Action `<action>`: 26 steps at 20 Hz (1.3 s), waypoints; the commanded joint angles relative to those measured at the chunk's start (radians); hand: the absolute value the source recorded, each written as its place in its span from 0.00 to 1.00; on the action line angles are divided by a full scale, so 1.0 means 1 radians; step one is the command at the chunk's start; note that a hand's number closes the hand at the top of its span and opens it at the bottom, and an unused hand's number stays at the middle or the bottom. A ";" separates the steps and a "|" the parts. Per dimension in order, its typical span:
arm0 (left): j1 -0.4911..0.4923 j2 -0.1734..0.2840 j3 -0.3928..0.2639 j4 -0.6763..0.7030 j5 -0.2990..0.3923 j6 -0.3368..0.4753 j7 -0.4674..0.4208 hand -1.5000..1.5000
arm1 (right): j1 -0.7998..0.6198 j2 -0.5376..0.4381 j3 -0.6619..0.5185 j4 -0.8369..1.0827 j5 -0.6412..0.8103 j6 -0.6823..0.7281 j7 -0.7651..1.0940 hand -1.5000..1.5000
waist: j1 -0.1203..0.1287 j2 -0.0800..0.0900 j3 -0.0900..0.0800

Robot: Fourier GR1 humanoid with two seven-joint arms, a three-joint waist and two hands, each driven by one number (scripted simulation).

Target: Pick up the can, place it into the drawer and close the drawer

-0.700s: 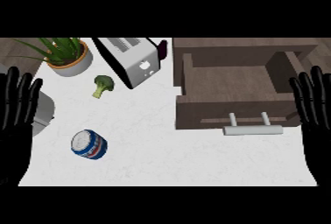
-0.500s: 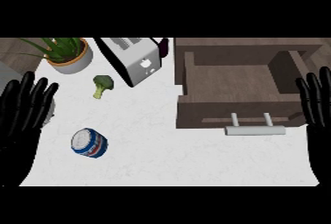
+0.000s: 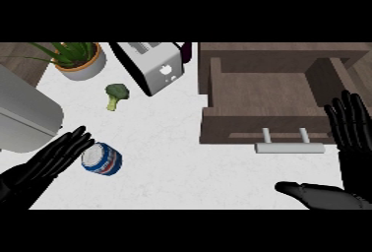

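Observation:
The can (image 3: 102, 158), white with a blue and red label, stands upright on the white counter at the lower left. My left hand (image 3: 49, 161) is open, its straight fingers lying against the can's left side. The open wooden drawer (image 3: 266, 94) sits at the upper right, its inside bare, with a pale bar handle (image 3: 288, 146) on its front. My right hand (image 3: 352, 129) is open at the right edge beside the drawer, fingers pointing up and thumb stretched out low.
A toaster (image 3: 153, 64) stands at the top centre, left of the drawer. A potted plant (image 3: 77, 57) is at the top left, a broccoli floret (image 3: 115, 94) lies below it. A grey appliance (image 3: 22, 114) fills the left edge.
My left hand has swung in from the left edge toward the can and now touches it. The view has shifted, and the right hand's thumb now shows.

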 commanded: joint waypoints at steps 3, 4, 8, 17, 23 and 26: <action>0.059 0.072 0.119 -0.007 0.150 -0.123 0.057 0.00 | 0.079 0.014 0.016 0.007 0.025 0.016 -0.024 0.00 | 0.000 0.000 0.001; -0.008 0.100 0.122 -0.008 0.175 -0.091 0.115 0.00 | 0.127 0.000 -0.012 -0.077 -0.013 0.025 0.023 0.00 | -0.006 0.000 0.001; 0.120 0.042 0.172 0.052 0.149 -0.209 0.014 0.00 | 0.157 -0.044 -0.103 -0.035 -0.112 0.106 -0.044 0.00 | -0.001 0.000 0.001; -0.037 0.009 0.204 0.146 0.142 -0.163 0.145 0.00 | 0.179 0.064 0.025 -0.034 0.040 0.050 -0.067 0.00 | -0.003 0.001 0.001; -0.058 -0.051 0.188 0.121 0.103 -0.154 0.187 0.00 | 0.170 -0.023 -0.150 0.006 -0.110 0.151 -0.092 0.00 | -0.003 0.000 0.001; -0.060 -0.097 0.200 0.272 -0.044 -0.259 0.036 0.00 | 0.219 0.009 -0.116 -0.030 -0.084 0.149 -0.099 0.00 | -0.005 0.000 0.000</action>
